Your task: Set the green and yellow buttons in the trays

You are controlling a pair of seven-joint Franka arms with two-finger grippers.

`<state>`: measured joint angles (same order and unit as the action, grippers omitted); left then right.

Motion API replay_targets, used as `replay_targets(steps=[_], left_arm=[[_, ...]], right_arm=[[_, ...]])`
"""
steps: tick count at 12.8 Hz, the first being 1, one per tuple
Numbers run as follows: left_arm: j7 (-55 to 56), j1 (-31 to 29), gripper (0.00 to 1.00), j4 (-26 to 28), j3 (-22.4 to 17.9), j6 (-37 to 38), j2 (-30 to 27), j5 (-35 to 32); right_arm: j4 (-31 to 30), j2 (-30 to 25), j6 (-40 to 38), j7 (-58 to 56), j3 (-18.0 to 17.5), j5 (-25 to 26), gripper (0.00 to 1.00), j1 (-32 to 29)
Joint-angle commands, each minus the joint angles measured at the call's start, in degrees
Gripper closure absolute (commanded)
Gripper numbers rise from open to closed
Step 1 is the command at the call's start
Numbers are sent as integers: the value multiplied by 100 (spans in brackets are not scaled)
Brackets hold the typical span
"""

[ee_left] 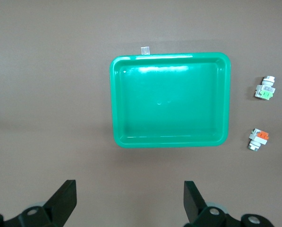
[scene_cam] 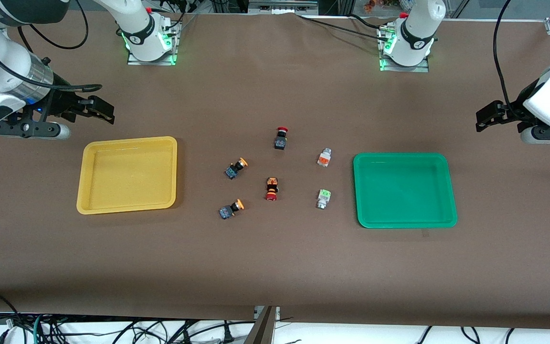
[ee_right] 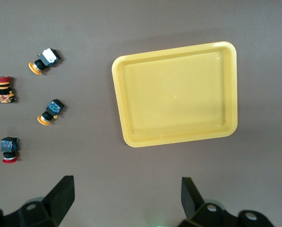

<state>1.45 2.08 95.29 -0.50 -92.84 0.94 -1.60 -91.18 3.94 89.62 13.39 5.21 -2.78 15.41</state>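
Observation:
Two yellow-capped buttons (scene_cam: 236, 168) (scene_cam: 231, 209) on dark bodies lie mid-table, beside the yellow tray (scene_cam: 129, 204). An orange-faced white button (scene_cam: 323, 157) and a green-faced white button (scene_cam: 323, 198) lie beside the green tray (scene_cam: 404, 222). Both trays hold nothing. My right gripper (scene_cam: 105, 111) is open and empty, up over bare table at the right arm's end, above the yellow tray's farther rim. My left gripper (scene_cam: 484, 119) is open and empty, up over bare table at the left arm's end. The left wrist view shows the green tray (ee_left: 169, 141) and both white buttons (ee_left: 265, 88) (ee_left: 258, 139). The right wrist view shows the yellow tray (ee_right: 176, 139) and both yellow-capped buttons (ee_right: 44, 60) (ee_right: 50, 111).
A red-capped black switch (scene_cam: 281, 137) and a red-capped orange-black switch (scene_cam: 271, 188) lie between the two button pairs. They also show in the right wrist view (ee_right: 9, 149) (ee_right: 4, 89). A small tape scrap (ee_left: 145, 50) lies by the green tray's rim.

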Motion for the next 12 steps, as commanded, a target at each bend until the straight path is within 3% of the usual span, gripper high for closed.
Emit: replay_targets(steps=[1, 3, 5, 9, 12], left_arm=[[-22, 20, 0, -90, -3, 29, 21, 2], [-22, 21, 0, -90, -3, 20, 21, 2], [-65, 21, 0, -90, -3, 12, 38, 19], [-109, 56, 0, -72, 76, 90, 485, 63], [22, 292, 0, -142, 584, -83, 1186, 81]], right_arm=[[74, 10, -15, -65, -64, 128, 0, -29], [65, 123, -59, -47, -82, 199, 0, -3], [74, 587, 159, 101, -82, 120, 0, 364], [222, 2185, 2036, 2742, -82, -670, 0, 849], [924, 3635, 3549, 4413, -91, -873, 0, 1270]])
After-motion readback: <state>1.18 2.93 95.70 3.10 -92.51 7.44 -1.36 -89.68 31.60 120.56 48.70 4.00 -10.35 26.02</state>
